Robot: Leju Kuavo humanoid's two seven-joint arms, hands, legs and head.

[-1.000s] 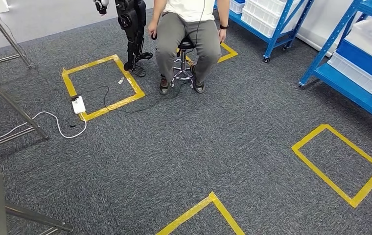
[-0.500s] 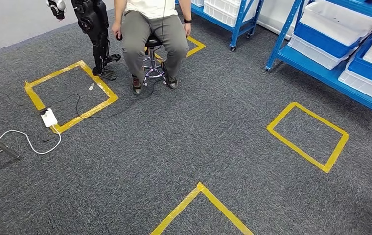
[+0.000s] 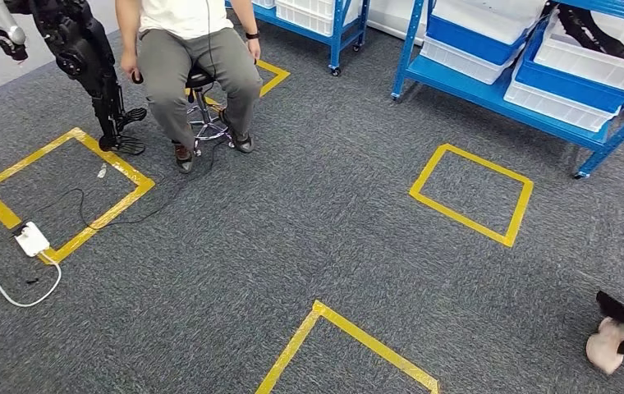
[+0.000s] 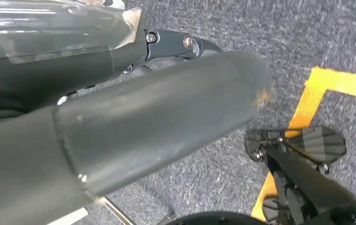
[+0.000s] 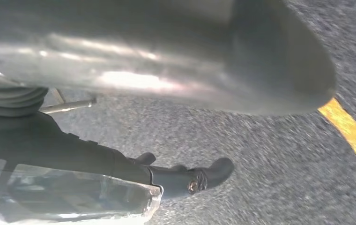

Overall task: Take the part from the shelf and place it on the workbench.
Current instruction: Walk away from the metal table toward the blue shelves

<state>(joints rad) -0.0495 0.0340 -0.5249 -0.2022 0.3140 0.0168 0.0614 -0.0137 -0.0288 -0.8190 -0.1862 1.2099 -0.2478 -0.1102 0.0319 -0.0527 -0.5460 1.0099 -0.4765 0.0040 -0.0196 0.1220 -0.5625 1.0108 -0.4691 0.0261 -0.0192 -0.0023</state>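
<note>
2 blue shelves (image 3: 489, 86) far right, 4 yellow floor squares (image 3: 473, 193); right hand (image 3: 621, 332) low right, grip unclear; left hand's (image 4: 120, 122) grip unclear

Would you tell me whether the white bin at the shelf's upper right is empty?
Not empty: the white bin on the blue shelf holds a black part.
</note>
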